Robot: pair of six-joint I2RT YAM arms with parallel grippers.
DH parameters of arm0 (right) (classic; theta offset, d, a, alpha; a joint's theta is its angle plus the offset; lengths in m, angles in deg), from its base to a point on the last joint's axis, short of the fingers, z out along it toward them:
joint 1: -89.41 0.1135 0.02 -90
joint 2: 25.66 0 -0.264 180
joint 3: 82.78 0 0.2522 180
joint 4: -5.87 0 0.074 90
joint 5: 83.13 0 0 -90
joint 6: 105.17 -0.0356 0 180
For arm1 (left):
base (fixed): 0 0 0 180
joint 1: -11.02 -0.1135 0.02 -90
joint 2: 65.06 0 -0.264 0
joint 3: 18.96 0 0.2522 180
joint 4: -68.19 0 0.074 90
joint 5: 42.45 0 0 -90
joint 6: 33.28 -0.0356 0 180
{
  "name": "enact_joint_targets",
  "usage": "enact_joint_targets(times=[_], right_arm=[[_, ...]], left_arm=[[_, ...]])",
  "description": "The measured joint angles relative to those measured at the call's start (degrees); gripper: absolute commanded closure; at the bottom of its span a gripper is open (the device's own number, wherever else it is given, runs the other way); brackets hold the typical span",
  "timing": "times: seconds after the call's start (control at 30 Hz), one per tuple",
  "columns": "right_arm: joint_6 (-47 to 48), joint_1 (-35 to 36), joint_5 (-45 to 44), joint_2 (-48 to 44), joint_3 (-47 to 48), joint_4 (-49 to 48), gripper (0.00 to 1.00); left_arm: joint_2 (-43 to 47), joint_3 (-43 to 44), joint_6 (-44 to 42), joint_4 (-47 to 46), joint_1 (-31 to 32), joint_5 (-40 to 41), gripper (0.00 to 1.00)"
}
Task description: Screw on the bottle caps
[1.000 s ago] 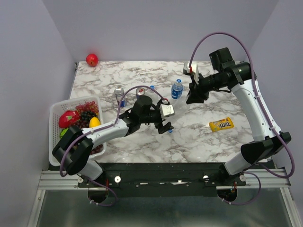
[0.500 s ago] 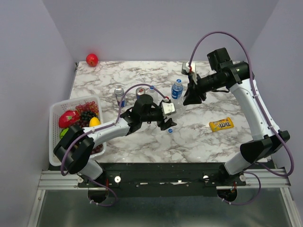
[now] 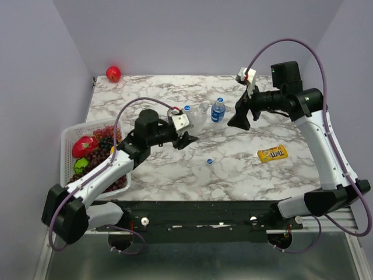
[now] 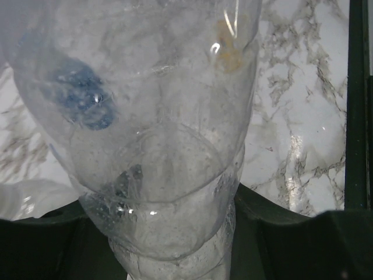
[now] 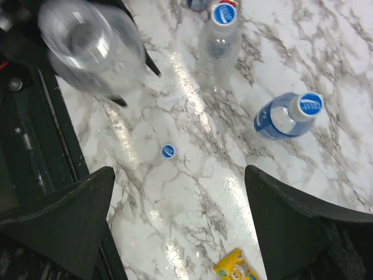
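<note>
Clear bottle (image 4: 157,146) inside left pincer (image 3: 187,140)

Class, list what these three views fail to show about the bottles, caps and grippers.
- Left wrist: the held bottle fills the frame, hiding the tips of the left gripper.
- Right wrist: that bottle is blurred; its mouth is unreadable.
- Top view: the loose cap is too small to show which way up.
- Top view: the left arm covers part of the basket.

Cap (image 3: 209,161) lies before the labelled bottle (image 3: 218,110); packet (image 3: 272,153) right; basket (image 3: 64,153) left.
</note>
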Motion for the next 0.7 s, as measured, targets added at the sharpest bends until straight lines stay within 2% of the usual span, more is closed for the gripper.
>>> enact_joint_targets(times=[0.1,0.13,0.17,0.23,0.37,0.5,0.6,0.7], right_arm=[[-2.36,-0.87,0.39,-3.76,-5.14,-6.69,0.01],[-1.2,-0.79,1.9,-3.93,-5.99,-7.63,0.01],[0.66,-0.57,3.39,-3.69,-7.13,-8.33,0.01],[5.07,0.52,5.35,-2.95,-10.84,-9.11,0.01],[15.15,5.2,5.97,1.55,-20.44,-9.57,0.07],[25.24,11.58,0.85,6.16,-29.73,-11.72,0.09],[30.84,15.34,-4.02,8.37,-34.86,-16.46,0.18],[33.68,16.31,-7.69,13.42,-34.51,-19.93,0.25]], left_arm=[[8.98,-0.42,0.2,4.39,-3.41,0.37,0.84],[11.72,-0.44,0.24,5.9,-4.11,0.59,0.96],[13.92,-0.46,0.24,6.99,-4.63,0.9,1.0],[18.03,-1.03,0.2,8.37,-5.2,2.19,1.0],[23.04,-2.91,0.42,11.26,-5.92,5.25,1.0],[24.26,-5.2,3.93,11.87,-10.91,7.15,1.0],[26.58,-7.19,5.14,12.74,-13.05,8.44,1.0],[28.44,-8.15,6.88,12.96,-15.12,7.98,1.0]])
